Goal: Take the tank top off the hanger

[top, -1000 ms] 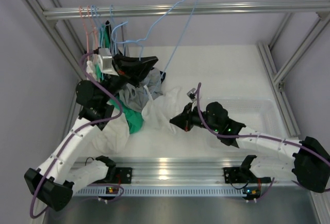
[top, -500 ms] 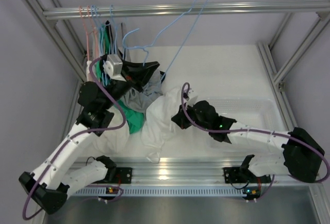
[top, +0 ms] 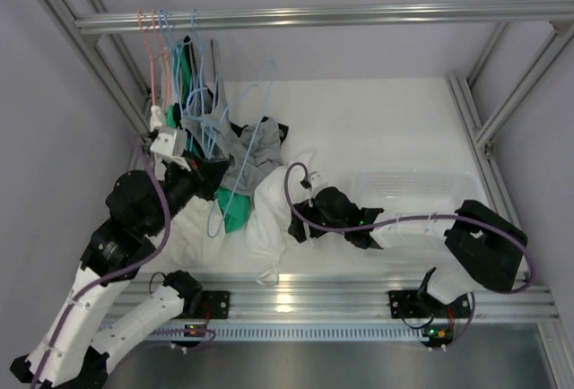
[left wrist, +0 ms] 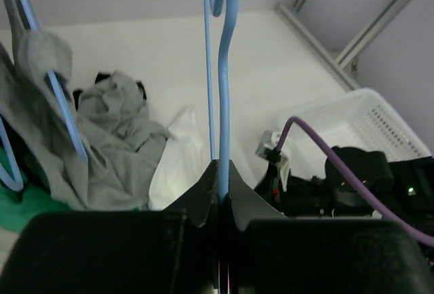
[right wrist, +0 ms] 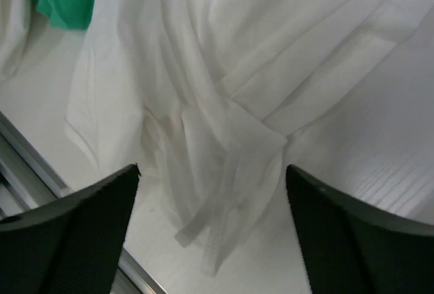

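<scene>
The white tank top [top: 269, 203] lies crumpled on the bench [top: 377, 120], between the two arms, with one end trailing toward the near rail. The left gripper [top: 208, 174] is clenched on the thin wire of a blue hanger [top: 255, 136]. In the left wrist view its jaws are pinched tight around that wire, which rises bare above them. A second ago this hanger was held high, one shoulder end poking above the overhead bar [top: 359, 14]. Now it has dropped well below the bar and leans in front of the clothes hanging at the left. The left arm has drawn back toward the near left corner. The right arm has also sunk and stretched out flat along the bench, past the white basket [top: 421, 183]. The right gripper [top: 298, 226] is released. From its wrist camera the two fingers [right wrist: 88, 226] stand wide apart above the white folds with nothing between them. A second ago that gripper sat higher, at the bunched cloth. The cloth has since slumped and spread toward the front edge. A grey garment [top: 247, 151] lies heaped just behind the white top, and a green one [top: 235, 214] touches its left side.
</scene>
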